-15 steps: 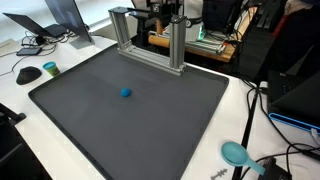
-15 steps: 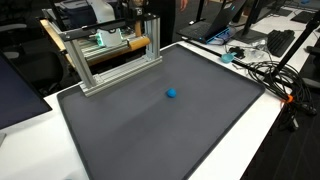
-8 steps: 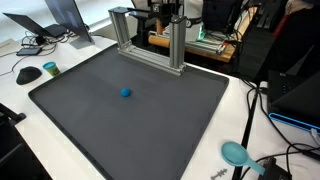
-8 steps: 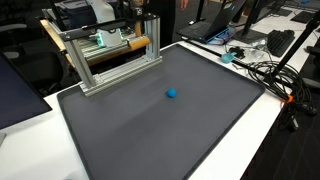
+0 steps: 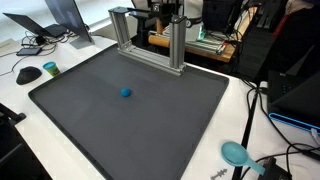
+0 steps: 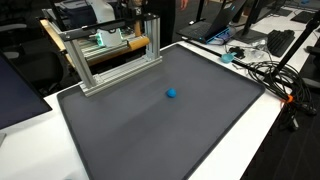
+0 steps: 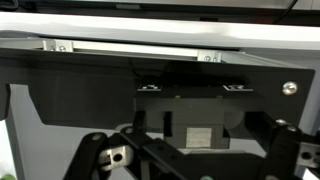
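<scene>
1. Change since the earlier frame: none; blue ball [image 5: 125, 93], metal frame [image 5: 148, 50] and tool [image 7: 190, 160] unmoved.
2. Blue ball: mid-mat [image 5: 150, 135], near the frame, untouched.
3. Tool: fingers spread, empty; approach and grasp outstanding.

I'm taking the mat [image 5: 100, 115] as my reference; it's lying flat on the table [image 5: 230, 112]. The ball [image 5: 125, 93] is sitting on the mat, about mid-field and well apart from every edge, as both exterior views are showing [image 6: 171, 94]. The frame [image 5: 177, 45] is standing upright along the mat's far edge. In an exterior view, the mouse [image 5: 28, 74] is resting on the table off the mat's left edge. The laptop [image 5: 65, 18] is sitting beyond the mat's far left corner. The teal scoop [image 5: 235, 152] is lying past the mat's near right corner. In an exterior view, cables [image 6: 265, 72] are trailing off the mat's right edge.
</scene>
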